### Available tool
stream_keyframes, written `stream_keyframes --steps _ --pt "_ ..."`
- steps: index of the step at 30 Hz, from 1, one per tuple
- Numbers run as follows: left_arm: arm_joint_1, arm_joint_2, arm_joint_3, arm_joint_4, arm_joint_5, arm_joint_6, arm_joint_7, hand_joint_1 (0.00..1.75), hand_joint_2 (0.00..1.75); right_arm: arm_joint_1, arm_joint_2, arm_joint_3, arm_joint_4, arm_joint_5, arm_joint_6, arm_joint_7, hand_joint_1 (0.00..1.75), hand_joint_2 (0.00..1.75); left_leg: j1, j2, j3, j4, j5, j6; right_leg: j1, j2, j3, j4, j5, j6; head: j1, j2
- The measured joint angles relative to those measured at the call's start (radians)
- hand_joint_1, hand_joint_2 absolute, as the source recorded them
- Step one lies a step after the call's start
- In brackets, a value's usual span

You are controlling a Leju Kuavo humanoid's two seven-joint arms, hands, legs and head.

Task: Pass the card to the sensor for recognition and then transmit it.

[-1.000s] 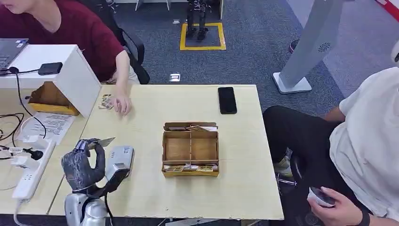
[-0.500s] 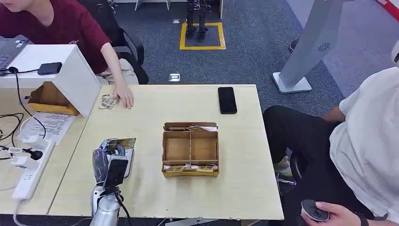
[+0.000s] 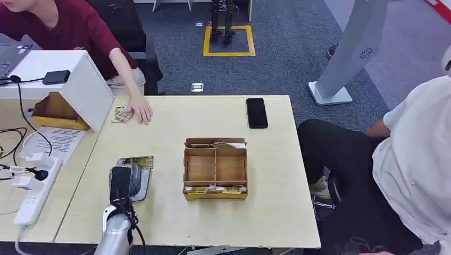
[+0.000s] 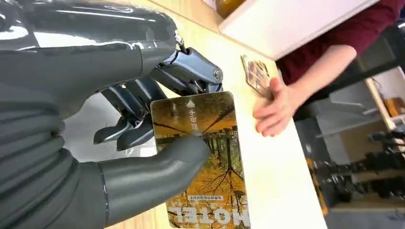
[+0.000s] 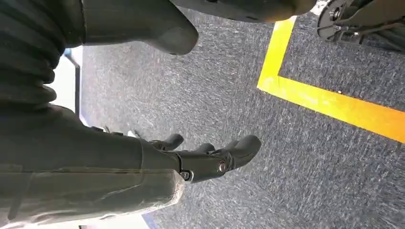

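The left robot hand pinches the card between its thick thumb on the printed face and its darker fingers behind. In the head view, at the lower left of the frame, the card lies flat over the grey sensor on the desk, with the hand's back to the camera. The step in hand looks like the reading. To do it well, the card should stay level and close over the sensor's face, the pinch kept firm so the card does not slide, and the lift-off made straight up once the reading is done, before the card goes on for transmission. The right robot hand hangs over grey carpet with its fingers loosely spread and nothing in them.

At the frame's centre stands an open cardboard box with partitions: its two middle compartments look bare, while the narrow rows along its far and near walls hold what seem to be more cards. At the upper left, a person's hand rests beside a small stack of cards.
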Motion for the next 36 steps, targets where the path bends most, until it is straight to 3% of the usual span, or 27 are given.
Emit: stream_keyframes --steps 14,20,27,36 --pt "-0.072 0.094 0.115 0.167 0.037 0.011 -0.034 1.75 1.75 0.0 0.001 -0.039 0.0 0.043 0.003 0.005 0.0 1.75 0.0 0.0 0.0 0.0 0.0 0.0 0.0 0.0 0.0 0.0 0.0 0.0 0.0 0.0" --pt "-0.08 0.103 0.14 0.185 0.037 0.007 -0.036 1.75 1.75 0.0 0.002 -0.046 0.0 0.045 0.003 0.006 0.0 1.75 0.0 0.0 0.0 0.0 0.0 0.0 0.0 0.0 0.0 0.0 0.0 0.0 0.0 0.0" --pt "-0.077 0.115 0.15 0.185 0.056 -0.065 -0.027 1.75 1.75 0.0 0.003 -0.063 0.0 0.046 0.003 0.006 0.0 1.75 0.0 0.0 0.0 0.0 0.0 0.0 0.0 0.0 0.0 0.0 0.0 0.0 0.0 0.0" --pt "-0.067 0.119 0.151 0.172 0.074 -0.109 -0.024 1.75 1.75 0.0 0.003 -0.072 0.0 0.046 0.003 0.005 0.0 1.75 0.0 0.0 0.0 0.0 0.0 0.0 0.0 0.0 0.0 0.001 0.0 0.0 0.0 0.0"
